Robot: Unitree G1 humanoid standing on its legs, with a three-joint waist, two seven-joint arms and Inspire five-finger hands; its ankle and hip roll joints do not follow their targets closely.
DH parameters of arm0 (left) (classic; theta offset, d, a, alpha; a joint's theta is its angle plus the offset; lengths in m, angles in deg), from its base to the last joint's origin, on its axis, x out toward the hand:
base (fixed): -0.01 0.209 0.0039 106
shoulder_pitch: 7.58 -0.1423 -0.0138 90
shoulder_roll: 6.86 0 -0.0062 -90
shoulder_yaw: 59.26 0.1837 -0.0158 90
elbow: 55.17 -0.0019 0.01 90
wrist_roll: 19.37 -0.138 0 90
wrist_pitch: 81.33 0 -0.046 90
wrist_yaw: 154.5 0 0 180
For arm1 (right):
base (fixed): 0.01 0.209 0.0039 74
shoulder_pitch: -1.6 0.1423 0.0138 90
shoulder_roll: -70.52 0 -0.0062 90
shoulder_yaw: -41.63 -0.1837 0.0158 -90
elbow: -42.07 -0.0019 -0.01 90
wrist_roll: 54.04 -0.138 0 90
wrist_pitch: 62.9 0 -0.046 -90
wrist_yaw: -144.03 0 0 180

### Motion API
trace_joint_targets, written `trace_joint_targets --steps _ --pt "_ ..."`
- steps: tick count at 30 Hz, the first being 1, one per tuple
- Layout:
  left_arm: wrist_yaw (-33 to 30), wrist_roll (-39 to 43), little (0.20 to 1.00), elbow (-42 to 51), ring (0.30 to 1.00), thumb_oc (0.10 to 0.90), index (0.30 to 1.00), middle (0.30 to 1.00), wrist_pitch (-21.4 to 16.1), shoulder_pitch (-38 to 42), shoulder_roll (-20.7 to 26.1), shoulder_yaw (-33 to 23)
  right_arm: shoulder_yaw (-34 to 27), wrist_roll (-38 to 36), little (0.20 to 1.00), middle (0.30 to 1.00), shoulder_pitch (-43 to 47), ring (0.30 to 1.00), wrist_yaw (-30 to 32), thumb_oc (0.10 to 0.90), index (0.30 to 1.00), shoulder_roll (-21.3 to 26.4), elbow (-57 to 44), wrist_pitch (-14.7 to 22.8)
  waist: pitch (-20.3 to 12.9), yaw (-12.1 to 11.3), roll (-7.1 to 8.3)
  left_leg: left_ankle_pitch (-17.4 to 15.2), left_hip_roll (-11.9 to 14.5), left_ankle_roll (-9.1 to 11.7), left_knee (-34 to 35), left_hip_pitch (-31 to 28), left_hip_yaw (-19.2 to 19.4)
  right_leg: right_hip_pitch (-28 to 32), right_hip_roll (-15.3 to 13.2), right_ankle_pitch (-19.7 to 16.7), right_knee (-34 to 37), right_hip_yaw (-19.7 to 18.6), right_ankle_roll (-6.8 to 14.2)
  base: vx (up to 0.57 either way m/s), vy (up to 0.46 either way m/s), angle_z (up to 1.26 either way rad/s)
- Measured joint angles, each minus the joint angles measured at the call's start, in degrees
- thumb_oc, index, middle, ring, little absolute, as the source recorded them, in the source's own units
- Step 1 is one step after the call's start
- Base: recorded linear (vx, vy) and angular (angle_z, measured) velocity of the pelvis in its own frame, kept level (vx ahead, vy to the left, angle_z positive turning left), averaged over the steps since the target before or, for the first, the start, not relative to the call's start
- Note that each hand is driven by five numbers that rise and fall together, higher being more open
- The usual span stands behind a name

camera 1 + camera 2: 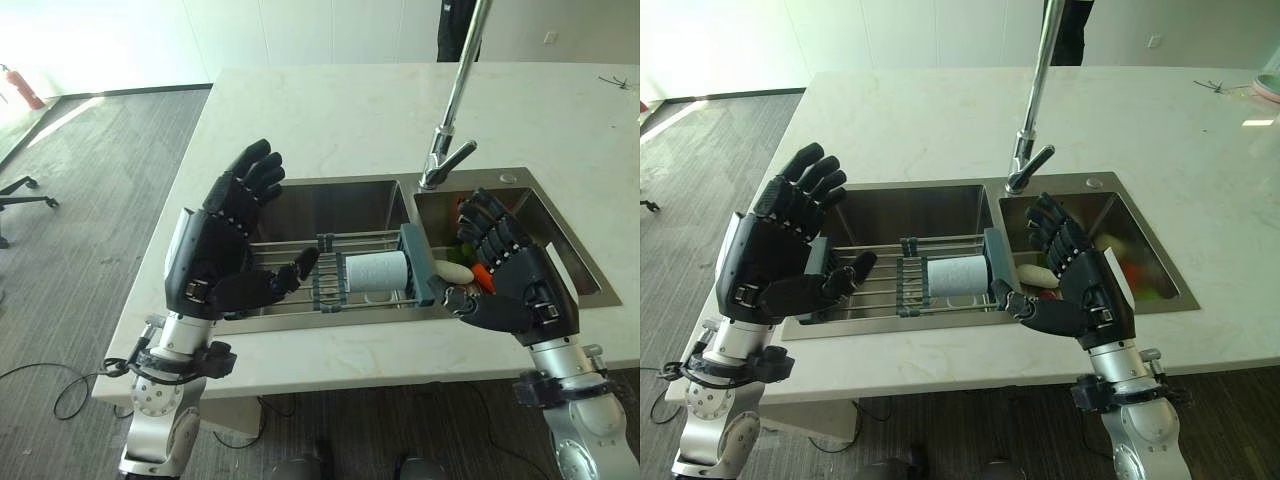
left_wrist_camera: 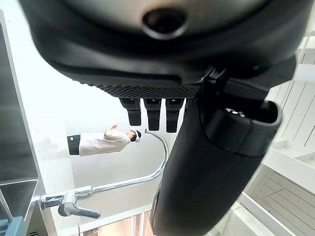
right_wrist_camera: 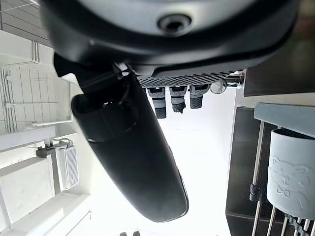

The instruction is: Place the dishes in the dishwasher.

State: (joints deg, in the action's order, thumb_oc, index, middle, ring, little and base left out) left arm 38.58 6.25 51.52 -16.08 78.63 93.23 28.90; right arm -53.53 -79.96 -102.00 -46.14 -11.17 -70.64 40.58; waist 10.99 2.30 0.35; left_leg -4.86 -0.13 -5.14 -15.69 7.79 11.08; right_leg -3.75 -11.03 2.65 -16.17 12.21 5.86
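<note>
A white cup (image 1: 375, 270) with a bear print (image 3: 290, 172) lies on its side in a wire drying rack (image 1: 270, 256) with teal ends that spans the left basin of the steel sink (image 1: 340, 205). My left hand (image 1: 215, 250) is raised over the rack's left end, open with fingers spread, thumb pointing toward the cup. My right hand (image 1: 510, 270) hovers open over the right basin, palm facing the rack's teal end (image 1: 418, 262). Neither hand holds anything. Behind my right hand, a white item (image 1: 452, 270), something orange (image 1: 483, 275) and something green (image 1: 458, 255) lie in the right basin.
A tall chrome faucet (image 1: 455, 95) rises behind the divider between the basins. The pale stone counter (image 1: 330, 110) surrounds the sink. A person (image 2: 98, 142) in white stands far off. A pink item (image 1: 1268, 88) sits at the counter's far right.
</note>
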Motion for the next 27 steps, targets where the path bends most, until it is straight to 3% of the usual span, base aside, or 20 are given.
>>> trace_joint_targets --steps 3,5,7,9,11,13,16,17,18,24,27 --pt "0.0 -1.7 0.900 -0.2 0.900 0.800 0.900 0.900 0.8 -0.2 1.1 -0.9 1.3 0.0 0.900 0.900 1.7 0.900 -1.3 0.800 0.900 -0.3 0.0 0.0 0.0 -1.4 1.28 -0.5 0.7 -0.3 -0.5 0.3 3.5 -1.8 -3.4 1.1 -0.6 1.6 0.0 -0.03 -0.097 -0.56" --pt "0.3 -3.7 0.900 -1.0 0.900 0.800 0.900 0.900 3.1 0.7 5.1 -0.9 2.7 0.0 0.900 0.900 4.1 0.900 -1.7 0.800 0.900 1.0 0.1 -0.1 0.0 -2.4 2.22 -1.3 1.0 0.3 -1.4 1.5 4.8 -2.7 -6.6 0.9 0.8 0.7 1.6 0.00 -0.157 -0.42" --pt "0.5 -4.5 0.900 -0.5 0.900 0.800 0.900 0.900 5.0 0.6 5.3 -0.9 2.7 0.1 0.900 0.900 5.2 0.900 -1.6 0.800 0.900 1.5 0.1 -0.1 0.0 -2.6 2.41 -1.0 1.0 0.7 -1.6 2.0 4.7 -2.2 -6.3 0.9 1.2 0.8 1.6 0.02 -0.121 0.05" --pt "1.5 -6.5 0.900 -0.4 0.900 0.800 0.900 0.900 7.6 0.6 5.7 -0.7 2.7 0.1 0.900 0.900 6.6 0.900 -1.5 0.800 0.900 2.3 0.1 -0.8 0.0 -2.6 2.10 -0.6 1.4 1.3 -2.1 2.3 4.6 -1.8 -5.4 0.1 1.3 0.8 3.1 0.04 -0.105 0.12" --pt "2.6 -9.3 0.900 -0.4 0.900 0.800 0.900 0.900 10.3 0.5 8.4 -0.2 2.7 0.2 0.900 0.900 7.3 0.900 -1.2 0.800 0.900 3.4 0.1 -1.7 0.0 -2.5 1.82 0.2 2.4 2.8 -1.1 1.9 4.2 -2.0 -4.5 0.0 1.2 1.0 3.2 0.05 -0.095 0.00" --pt "3.1 -10.4 0.900 -0.3 0.900 0.800 0.900 0.900 12.6 0.5 10.6 -0.2 2.6 0.2 0.900 0.900 7.4 0.900 -1.0 0.800 0.900 3.9 0.1 -2.0 -0.1 -2.3 1.59 0.4 3.5 4.8 -0.3 1.8 4.0 -2.4 -3.2 -0.1 2.0 0.8 2.9 0.04 -0.127 -0.25" --pt "3.5 -11.6 0.900 -0.3 0.900 0.800 0.900 0.900 15.1 0.6 11.3 -0.6 2.5 0.2 0.900 0.900 7.3 0.900 -1.0 0.800 0.900 4.5 0.1 -3.2 -0.6 -1.5 0.83 0.8 5.2 5.4 0.1 1.6 4.3 -3.0 -1.9 -0.2 1.0 0.6 2.2 0.03 -0.116 -0.30" --pt "4.0 -13.5 0.900 -0.3 0.900 0.800 0.900 0.900 16.1 0.6 11.2 -0.1 2.4 0.0 0.900 0.900 7.2 0.900 -1.0 0.800 0.900 5.6 0.1 -3.9 -1.1 -0.4 -0.05 1.0 6.1 5.7 0.2 1.1 4.3 -3.5 -1.0 0.7 -0.3 0.4 0.2 0.05 -0.127 -0.22" --pt "4.2 -13.7 0.900 -0.3 0.900 0.800 0.900 0.900 16.1 0.6 11.2 0.0 2.3 0.0 0.900 0.900 7.2 0.900 -1.0 0.800 0.900 5.8 0.1 -4.0 -1.8 0.4 -1.08 2.1 6.8 6.1 0.8 0.8 4.2 -3.8 -0.1 1.2 -0.9 0.1 -0.4 0.04 -0.128 -0.20" --pt "4.6 -14.5 0.900 -2.9 0.900 0.800 0.900 0.900 19.3 9.2 13.0 5.3 2.8 0.0 0.900 0.900 7.7 0.900 -1.1 0.800 0.900 7.9 0.6 -5.3 -3.4 2.3 -3.42 3.7 7.1 6.8 3.1 -1.3 4.2 -3.8 0.6 3.3 -3.3 0.1 -1.6 0.01 -0.029 -0.02" --pt "4.5 -14.5 0.900 -3.2 0.900 0.800 0.900 0.900 20.0 11.4 12.9 7.8 3.2 0.1 0.900 0.900 7.7 0.900 -1.1 0.800 0.900 7.9 0.6 -6.1 -3.6 3.1 -3.60 3.8 7.1 6.9 3.2 -2.0 4.5 -3.7 0.8 3.7 -3.8 -0.3 -1.7 0.02 0.003 -0.07"
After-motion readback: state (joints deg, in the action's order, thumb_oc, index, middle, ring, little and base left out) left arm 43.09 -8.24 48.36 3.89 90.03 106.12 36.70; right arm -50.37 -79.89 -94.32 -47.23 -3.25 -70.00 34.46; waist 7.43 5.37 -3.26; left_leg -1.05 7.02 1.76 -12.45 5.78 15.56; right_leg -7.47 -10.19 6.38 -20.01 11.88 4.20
